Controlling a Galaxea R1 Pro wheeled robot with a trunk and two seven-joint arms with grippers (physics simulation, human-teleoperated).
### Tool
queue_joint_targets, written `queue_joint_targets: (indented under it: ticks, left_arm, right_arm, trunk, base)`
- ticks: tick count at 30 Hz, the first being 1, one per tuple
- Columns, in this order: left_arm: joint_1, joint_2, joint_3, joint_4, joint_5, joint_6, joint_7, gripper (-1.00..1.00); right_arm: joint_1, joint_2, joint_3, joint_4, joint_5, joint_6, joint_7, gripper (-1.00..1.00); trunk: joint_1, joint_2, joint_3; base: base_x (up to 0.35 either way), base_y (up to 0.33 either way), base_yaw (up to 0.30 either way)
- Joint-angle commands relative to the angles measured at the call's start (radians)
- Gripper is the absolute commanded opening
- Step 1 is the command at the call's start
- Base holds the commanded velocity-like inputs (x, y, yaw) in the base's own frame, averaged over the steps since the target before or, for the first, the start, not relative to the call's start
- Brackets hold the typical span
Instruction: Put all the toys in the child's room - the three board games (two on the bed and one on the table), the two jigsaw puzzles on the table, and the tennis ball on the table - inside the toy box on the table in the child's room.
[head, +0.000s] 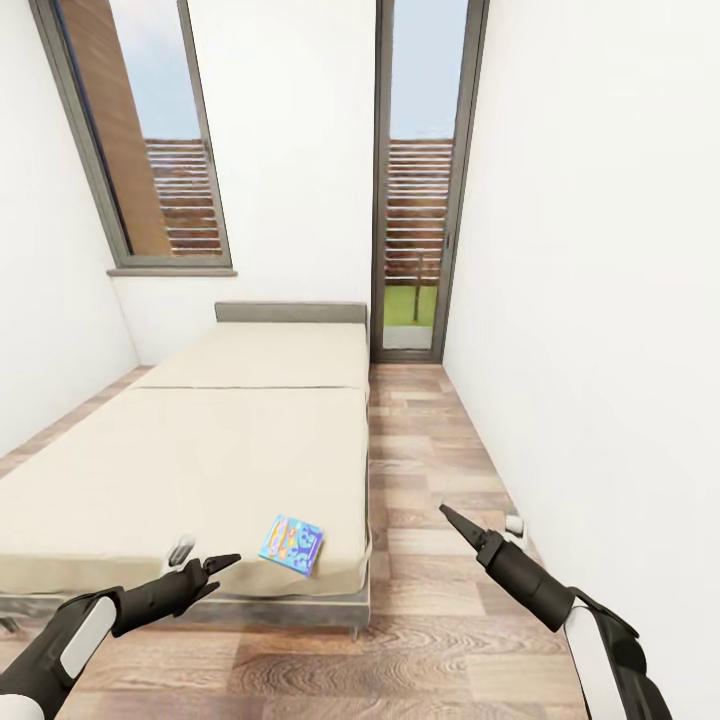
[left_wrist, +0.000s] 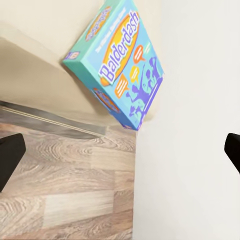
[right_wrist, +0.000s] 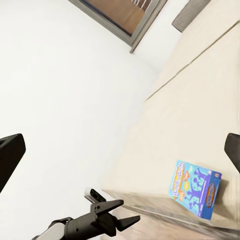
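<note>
A blue Balderdash game box (head: 291, 543) with orange and purple print lies flat at the bed's (head: 200, 440) near corner; left gripper (head: 215, 570) beside it, jaws spread; right gripper's (head: 452, 520) jaws spread too

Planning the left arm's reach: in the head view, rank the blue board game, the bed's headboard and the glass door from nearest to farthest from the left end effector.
1. Blue board game, on the mattress corner just right of the left end effector.
2. Headboard, at the bed's far end.
3. Glass door, in the far wall, right of the bed.
</note>
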Motion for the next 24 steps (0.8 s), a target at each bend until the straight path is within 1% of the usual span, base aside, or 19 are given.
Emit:
queue_joint_targets:
  ticks: [1, 6, 11, 14, 24]
  left_arm:
    - [-0.001, 0.000, 0.001, 0.000, 0.002, 0.005, -0.001, 1.00]
    - [-0.001, -0.005, 0.000, 0.000, -0.001, 0.003, -0.001, 1.00]
    - [-0.001, -0.018, -0.003, 0.000, -0.008, 0.003, -0.002, 1.00]
    - [-0.001, -0.020, -0.005, 0.000, -0.007, 0.004, -0.003, 1.00]
    - [-0.001, -0.021, -0.007, -0.003, -0.006, 0.005, -0.017, 1.00]
  right_arm:
    - [-0.001, 0.001, -0.002, 0.001, -0.003, 0.006, 0.001, 1.00]
    - [-0.001, 0.001, -0.001, 0.000, -0.002, 0.003, 0.002, 1.00]
    - [0.000, 0.002, 0.003, -0.001, -0.002, -0.036, 0.006, 1.00]
    - [0.001, 0.002, 0.002, 0.000, -0.002, -0.045, 0.006, 1.00]
    - [0.001, 0.002, 0.003, 0.001, -0.004, -0.053, 0.010, 1.00]
  trunk:
    - [0.004, -0.008, -0.004]
    - [0.023, -0.043, -0.020]
    - [0.042, -0.078, -0.036]
    - [0.054, -0.099, -0.045]
    - [0.054, -0.099, -0.045]
  base:
    - [0.000, 0.000, 0.000]
    - [0.000, 0.000, 0.000]
    - [0.000, 0.000, 0.000]
    - [0.000, 0.000, 0.000]
    - [0.000, 0.000, 0.000]
